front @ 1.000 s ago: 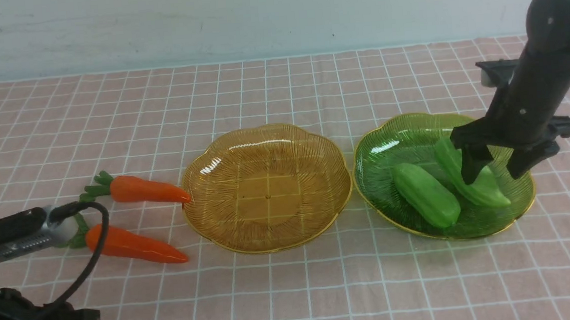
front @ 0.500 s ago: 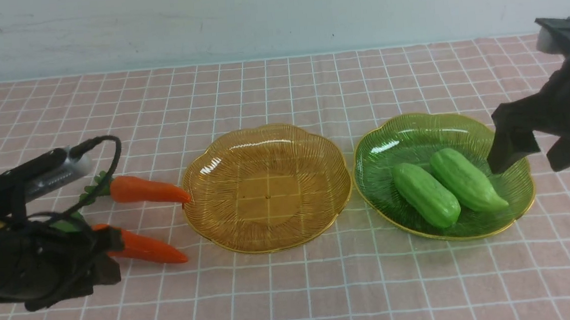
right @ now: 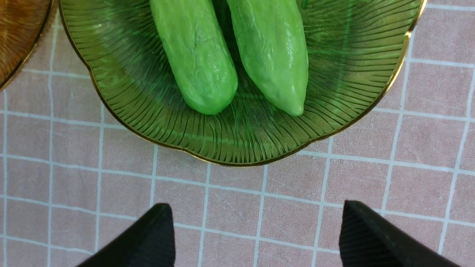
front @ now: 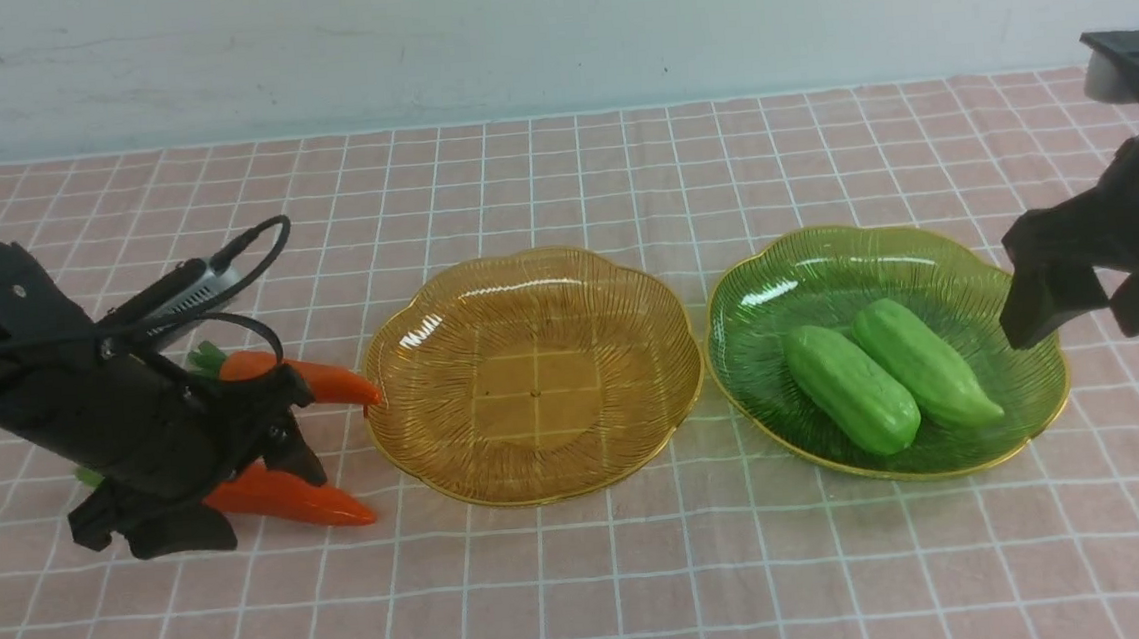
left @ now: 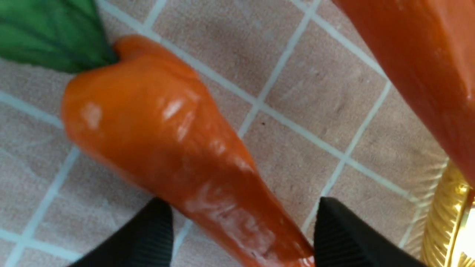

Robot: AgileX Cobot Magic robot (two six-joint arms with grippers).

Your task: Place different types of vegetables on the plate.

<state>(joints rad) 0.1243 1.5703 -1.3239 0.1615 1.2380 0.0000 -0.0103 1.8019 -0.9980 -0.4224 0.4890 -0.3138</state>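
Note:
Two orange carrots lie on the cloth left of the empty amber plate (front: pixel 535 392). My left gripper (front: pixel 242 503) is open and low over the near carrot (front: pixel 292 501), one finger on each side. In the left wrist view, that carrot (left: pixel 167 141) runs between the black fingers (left: pixel 148 237), close to both. The far carrot (front: pixel 323 382) touches the amber rim with its tip. Two light-green gourds (front: pixel 850 388) (front: pixel 925 363) lie side by side in the green plate (front: pixel 778 285). My right gripper (front: pixel 1080 309) hangs open and empty beyond that plate's right edge.
A pink checked cloth (front: pixel 588 579) covers the table. The two plates stand nearly rim to rim. In the right wrist view, the green plate (right: pixel 148 111) with both gourds lies ahead of the open gripper (right: pixel 255 204), and the amber plate (right: pixel 18 37) shows at a corner.
My left arm swung in from the front-left corner and came down around the near carrot. My right gripper left the right gourd and drew back right; that gourd now lies flat.

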